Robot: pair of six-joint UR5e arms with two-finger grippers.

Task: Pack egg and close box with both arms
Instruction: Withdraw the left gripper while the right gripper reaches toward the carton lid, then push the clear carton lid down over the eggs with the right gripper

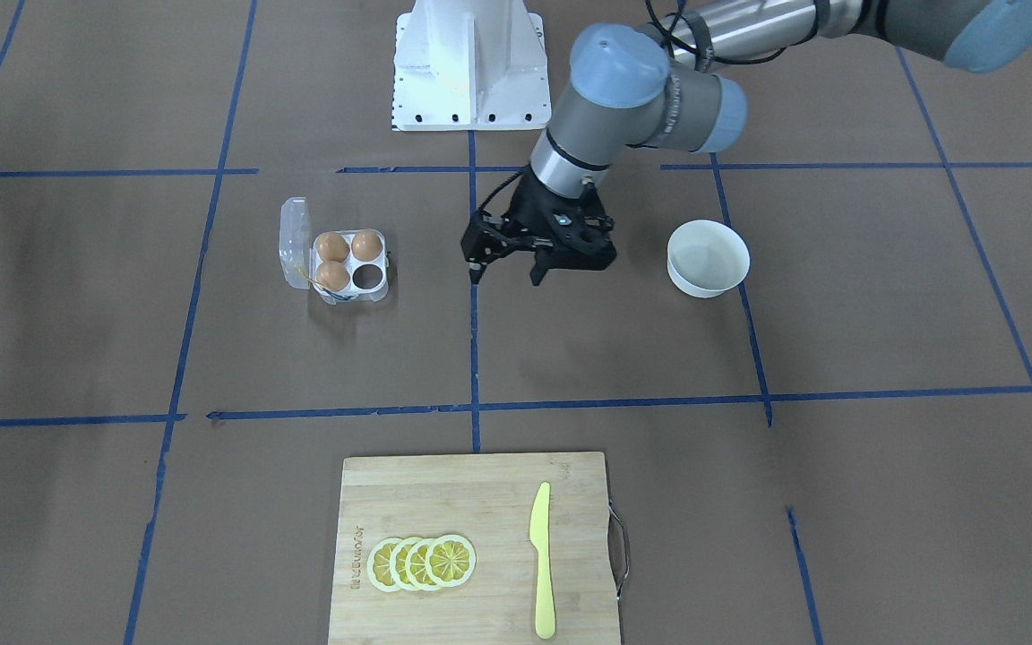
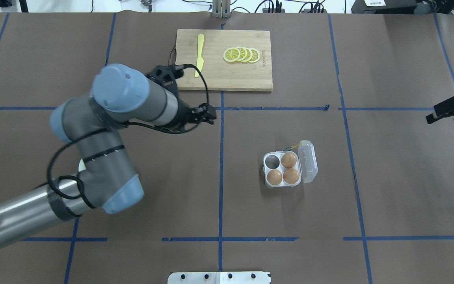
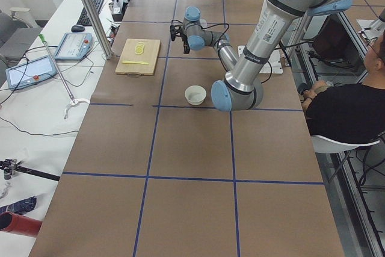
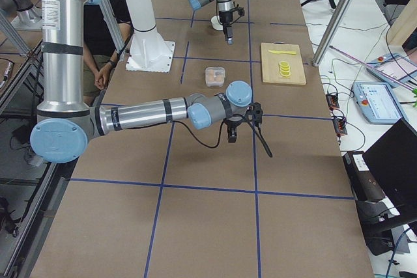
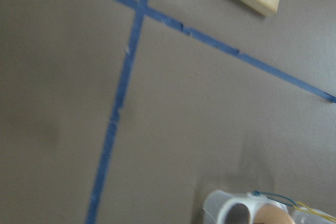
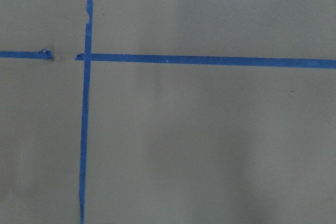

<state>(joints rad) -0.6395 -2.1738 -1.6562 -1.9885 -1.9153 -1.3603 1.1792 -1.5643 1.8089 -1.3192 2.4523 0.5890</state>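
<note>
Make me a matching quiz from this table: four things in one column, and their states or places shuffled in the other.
Things:
1. box
2. bowl
3. knife
4. lemon slices

States:
A. overlapping in a row
B. lid open, one cell empty
C. white and empty
D. lying alone near the handle of the cutting board

Pairs: 1-B, 2-C, 3-D, 4-A
</note>
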